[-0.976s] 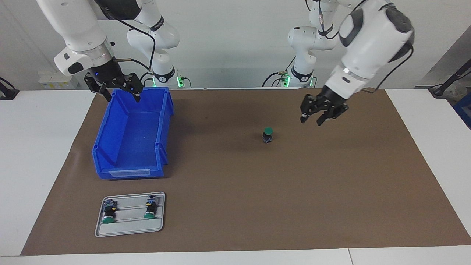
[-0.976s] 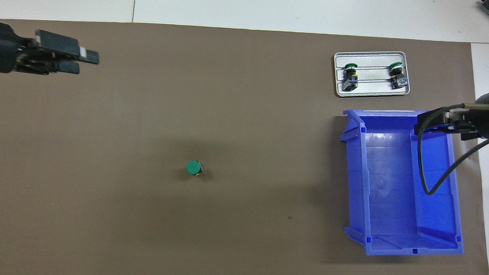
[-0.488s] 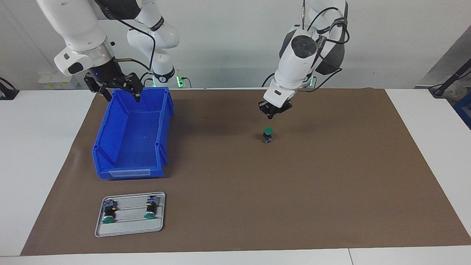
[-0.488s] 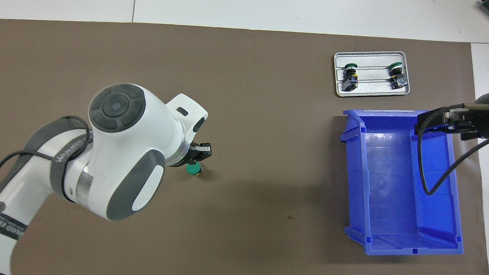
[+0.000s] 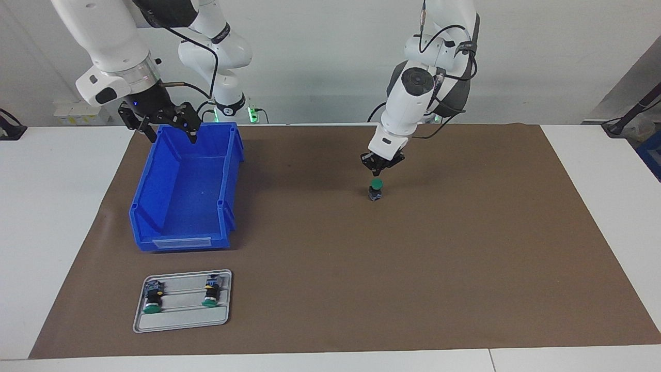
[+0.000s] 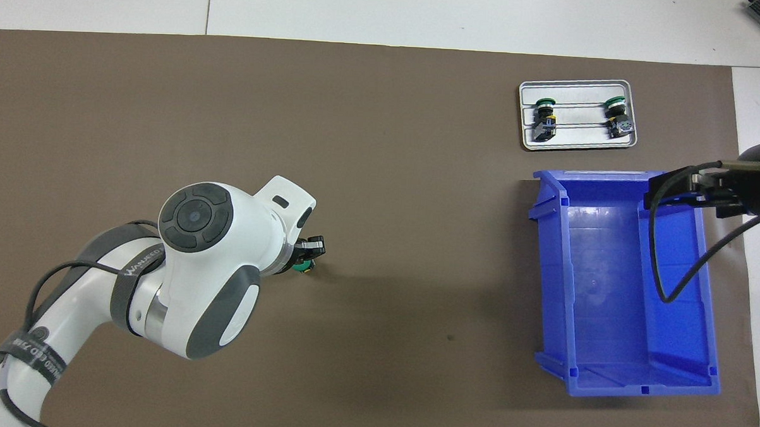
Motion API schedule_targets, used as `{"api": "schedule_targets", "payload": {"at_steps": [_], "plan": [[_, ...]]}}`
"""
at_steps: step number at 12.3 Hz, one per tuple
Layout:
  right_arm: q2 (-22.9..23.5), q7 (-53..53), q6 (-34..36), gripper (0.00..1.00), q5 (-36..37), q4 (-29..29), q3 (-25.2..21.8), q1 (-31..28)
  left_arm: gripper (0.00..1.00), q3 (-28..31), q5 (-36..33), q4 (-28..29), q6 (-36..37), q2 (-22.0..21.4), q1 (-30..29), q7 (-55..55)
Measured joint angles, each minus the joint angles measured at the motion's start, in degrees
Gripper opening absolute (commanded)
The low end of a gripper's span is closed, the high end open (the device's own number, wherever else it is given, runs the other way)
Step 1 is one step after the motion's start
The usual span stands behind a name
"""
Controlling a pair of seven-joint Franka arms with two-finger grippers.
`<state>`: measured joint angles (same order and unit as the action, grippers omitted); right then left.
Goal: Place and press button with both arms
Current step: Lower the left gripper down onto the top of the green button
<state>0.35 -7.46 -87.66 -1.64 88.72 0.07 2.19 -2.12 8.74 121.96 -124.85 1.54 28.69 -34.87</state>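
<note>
A green-capped button (image 5: 376, 188) stands upright on the brown mat near the middle of the table. My left gripper (image 5: 379, 170) points straight down just above its cap, fingers together; I cannot tell whether it touches. In the overhead view my left gripper (image 6: 310, 250) and wrist cover most of the button (image 6: 303, 268). My right gripper (image 5: 172, 135) is open and empty, hanging high over the end of the blue bin (image 5: 181, 243) farthest from the robots. It also shows in the overhead view (image 6: 662, 192).
The blue bin (image 6: 605, 278) is empty, toward the right arm's end. A grey tray (image 5: 181, 318) lies farther from the robots than the bin and holds two more green-capped buttons (image 5: 152, 299) (image 5: 211, 294) lying flat. The tray also shows in the overhead view (image 6: 578, 139).
My left arm swung in from its own end of the table to over the standing button, then lowered toward its cap. The right arm has not moved.
</note>
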Motion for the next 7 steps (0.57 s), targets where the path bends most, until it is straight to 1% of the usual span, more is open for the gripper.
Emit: {"api": "schedule_targets", "payload": {"at_steps": [4, 7], "plan": [[0.00, 0.00, 0.00, 1.00, 0.00, 0.00, 0.00, 0.00, 0.00, -0.12, 0.00, 3.66, -3.75, -0.02, 0.05, -0.01], [0.00, 0.00, 0.00, 1.00, 0.00, 0.00, 0.00, 0.00, 0.00, -0.12, -0.01, 4.47, -4.09, -0.06, 0.07, -0.01]]}}
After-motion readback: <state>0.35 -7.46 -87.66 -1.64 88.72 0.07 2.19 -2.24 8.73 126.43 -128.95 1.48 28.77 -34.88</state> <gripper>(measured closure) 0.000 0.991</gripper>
